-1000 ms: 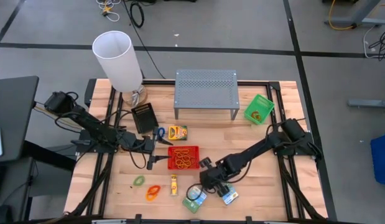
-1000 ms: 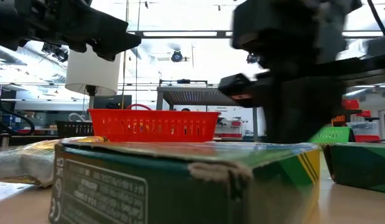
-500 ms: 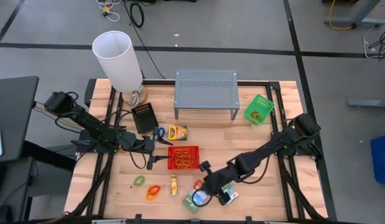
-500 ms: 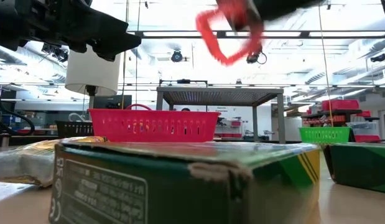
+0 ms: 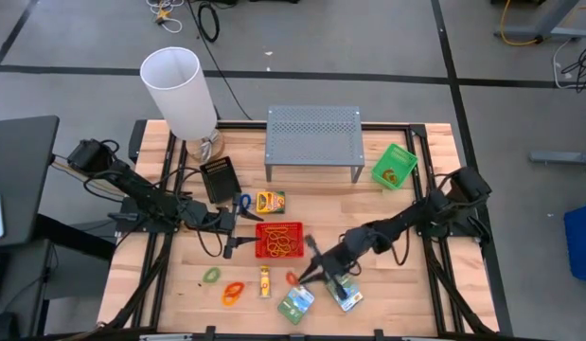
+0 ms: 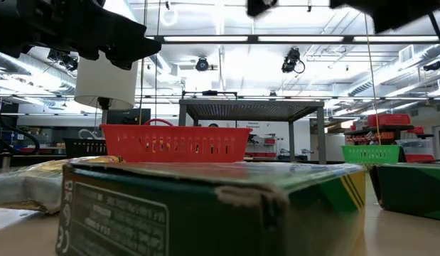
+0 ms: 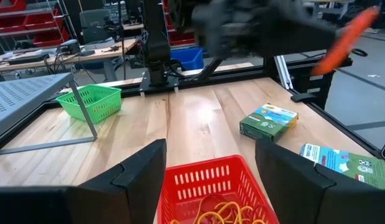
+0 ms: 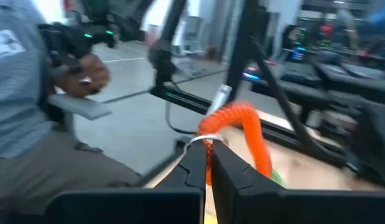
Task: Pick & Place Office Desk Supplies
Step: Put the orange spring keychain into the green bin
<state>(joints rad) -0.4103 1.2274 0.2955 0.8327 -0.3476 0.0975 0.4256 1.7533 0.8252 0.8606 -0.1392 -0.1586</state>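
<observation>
My right gripper hangs above the table between the red mesh tray and two green-blue packets, shut on an orange-red rubber band. My left gripper waits open and level at the red tray's left edge, with the tray and the rubber bands in it showing between its fingers. A green band and an orange band lie flat on the wood near the front. The crayon box, black box and green mesh tray rest farther back. My right gripper pinches the orange-red band's strand between its two fingertips. The fingers lie about level and point toward the table's left. The band's loop curves out beyond the tips, lifted clear of the table and the packets.
A tall white lampshade stands at the far left and a grey perforated stand at the far middle. A small yellow item lies near the front. A person shows beyond the table in the right wrist view.
My right gripper has risen from just above the packets at the near edge and tipped from pointing down to about level. It stayed shut and drew the orange-red band up clear of the table, shifting a little toward the red tray.
</observation>
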